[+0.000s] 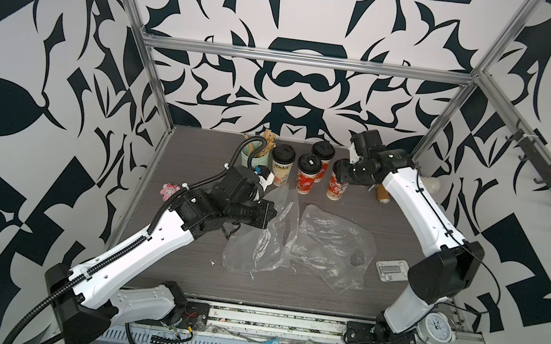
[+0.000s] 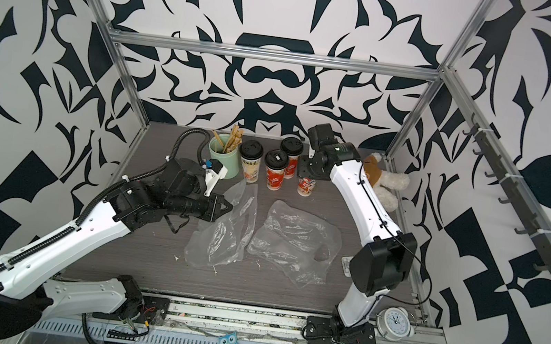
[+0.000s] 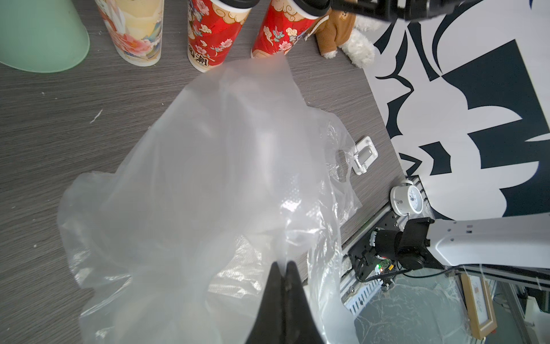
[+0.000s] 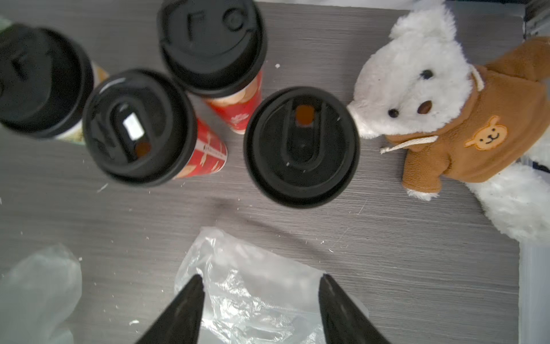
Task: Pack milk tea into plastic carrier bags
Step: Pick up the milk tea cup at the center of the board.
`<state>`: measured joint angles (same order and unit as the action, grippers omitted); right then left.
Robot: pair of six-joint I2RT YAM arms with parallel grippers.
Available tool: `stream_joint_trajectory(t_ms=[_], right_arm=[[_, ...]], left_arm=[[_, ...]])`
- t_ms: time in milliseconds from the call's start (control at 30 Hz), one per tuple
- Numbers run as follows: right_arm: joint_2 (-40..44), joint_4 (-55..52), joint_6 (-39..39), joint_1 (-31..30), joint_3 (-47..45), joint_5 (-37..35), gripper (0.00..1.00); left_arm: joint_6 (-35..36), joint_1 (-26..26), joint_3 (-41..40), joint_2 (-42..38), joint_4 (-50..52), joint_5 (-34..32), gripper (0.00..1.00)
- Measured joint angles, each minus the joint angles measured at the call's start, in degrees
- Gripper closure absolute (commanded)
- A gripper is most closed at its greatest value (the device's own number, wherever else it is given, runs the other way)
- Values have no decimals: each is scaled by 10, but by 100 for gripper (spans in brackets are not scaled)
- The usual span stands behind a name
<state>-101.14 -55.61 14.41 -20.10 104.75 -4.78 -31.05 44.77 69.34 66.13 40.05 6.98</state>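
Observation:
Four milk tea cups with black lids stand at the back: a cream-yellow one (image 1: 281,168), two red ones (image 1: 306,178) (image 1: 322,157), and a red one (image 1: 336,191) furthest right. My right gripper (image 4: 261,278) hangs open above and just in front of that last cup's lid (image 4: 300,147), with nothing between its fingers. Two clear plastic carrier bags lie crumpled mid-table, side by side (image 1: 258,239) (image 1: 333,245). My left gripper (image 3: 282,263) is shut on the upper edge of the left bag (image 3: 208,178), which it holds lifted in front of the cups.
A mint-green holder of brown sticks (image 1: 256,156) stands left of the cups. A white teddy bear in a brown hoodie (image 4: 416,98) lies right of them. A pink toy (image 1: 170,191), a white hinge (image 1: 392,270) and an alarm clock (image 1: 436,328) sit near the table's edges.

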Motion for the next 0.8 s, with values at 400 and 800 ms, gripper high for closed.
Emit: stream_joint_trajectory(t_ms=[400, 800], right_arm=[[-166, -50, -37, 36, 154, -6, 13], [-179, -68, -46, 43, 188, -15, 10]], left_arm=[[2, -5, 0, 14, -5, 17, 100], [-2, -5, 0, 19, -18, 27, 100]])
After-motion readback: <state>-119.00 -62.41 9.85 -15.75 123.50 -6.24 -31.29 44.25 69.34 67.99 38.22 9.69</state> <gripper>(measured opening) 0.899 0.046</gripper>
